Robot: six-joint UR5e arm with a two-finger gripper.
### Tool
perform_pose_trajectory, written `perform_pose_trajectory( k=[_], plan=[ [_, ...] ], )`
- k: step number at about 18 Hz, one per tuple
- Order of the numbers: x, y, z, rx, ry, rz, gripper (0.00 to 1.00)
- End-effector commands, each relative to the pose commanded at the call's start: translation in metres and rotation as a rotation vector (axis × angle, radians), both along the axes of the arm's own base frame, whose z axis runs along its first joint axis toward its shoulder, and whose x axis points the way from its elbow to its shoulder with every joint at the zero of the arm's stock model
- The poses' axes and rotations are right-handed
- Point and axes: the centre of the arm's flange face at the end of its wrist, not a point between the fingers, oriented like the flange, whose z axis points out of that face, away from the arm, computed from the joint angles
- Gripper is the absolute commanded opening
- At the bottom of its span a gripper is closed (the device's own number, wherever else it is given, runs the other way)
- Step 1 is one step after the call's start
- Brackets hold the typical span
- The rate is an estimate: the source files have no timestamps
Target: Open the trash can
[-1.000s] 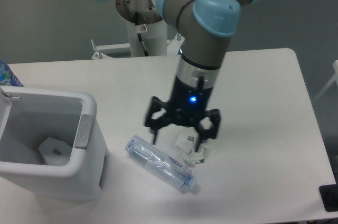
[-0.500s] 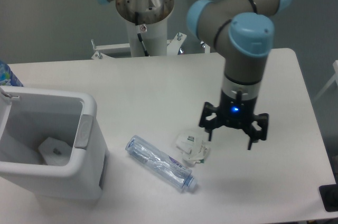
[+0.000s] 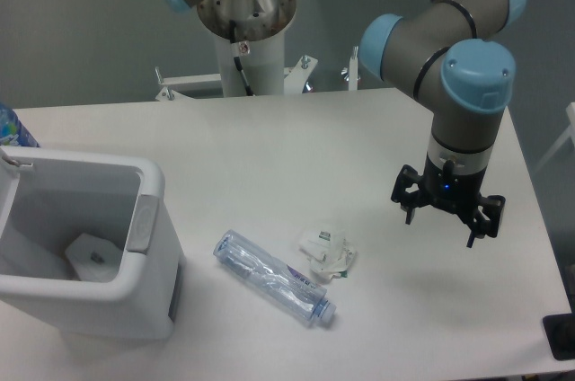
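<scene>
**Spotter:** Camera view puts the trash can at the far left of your bench, close to the front edge, and its top is open: you look straight down into the grey interior, with a pale scrap lying on the bottom. The grey push tab sits on the rim that faces the middle of the bench, which is the side your arm would reach from. A thin white edge at the left border may be the raised lid, but you cannot tell for certain.

**Operator:** And the gripper?

**Spotter:** Your gripper hangs over the right part of the bench, well apart from the can, pointing straight down. Its jaws are spread apart with nothing between them. I'd judge that pose suits a job that looks finished: nothing needs holding, and the arm is clear of the opening.

**Operator:** What is lying in the middle?

**Spotter:** A clear plastic bottle on its side, slanting with the cap end toward the front, and a crumpled white wrapper just beside it. Both lie between the can and your gripper, loose on the bench, perhaps waiting to go in. A blue-labelled object pokes in behind the can at the left edge.
</scene>
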Motion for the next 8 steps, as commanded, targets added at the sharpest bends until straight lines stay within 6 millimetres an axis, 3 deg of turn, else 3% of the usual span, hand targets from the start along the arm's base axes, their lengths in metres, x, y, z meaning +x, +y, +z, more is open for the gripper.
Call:
perform_pose_trajectory(
  k=[8],
  plan=[
    [0.0033, 0.0014, -0.0022, -0.005, -0.004, -0.001, 1.0]
  ],
)
